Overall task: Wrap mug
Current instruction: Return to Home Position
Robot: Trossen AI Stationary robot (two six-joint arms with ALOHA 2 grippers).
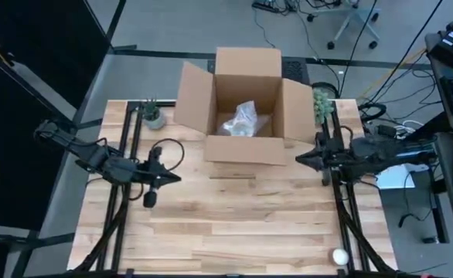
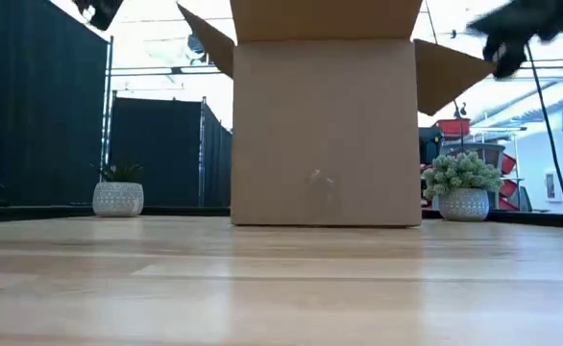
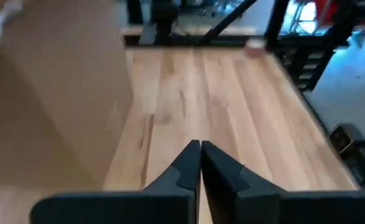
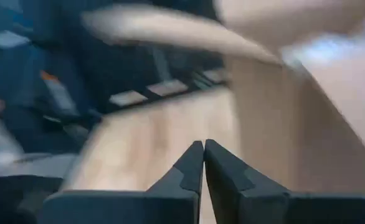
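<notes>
The wrapped mug (image 1: 240, 120) lies down inside the open cardboard box (image 1: 246, 150), and no gripper is touching it. It is farther back than both grippers, with the box's front wall between it and them. It looks like a crinkly bundle of clear bubble wrap, and the mug under the wrap cannot be made out. The box's flaps stick out on all sides. The right gripper (image 1: 299, 160) is the nearer one: it hangs just beside the box's right front corner, and its tip points at the box. Its two dark fingers (image 4: 185, 171) are pressed together with nothing between them. The right arm reaches in flat from the right side of the table (image 1: 242, 224). The left gripper (image 1: 174, 179) is off to the left of the box and a little more to the front, apart from it. Its fingers (image 3: 182, 171) are pressed together too, and they hold nothing. The left arm comes in low from the left side, with its tip pointing across the wood. A small plant (image 1: 153, 116) sits behind the left gripper, and a bushy plant (image 1: 322, 103) sits behind the right one. A short, round white thing (image 1: 340, 255) lies at the front edge, well apart from both.
</notes>
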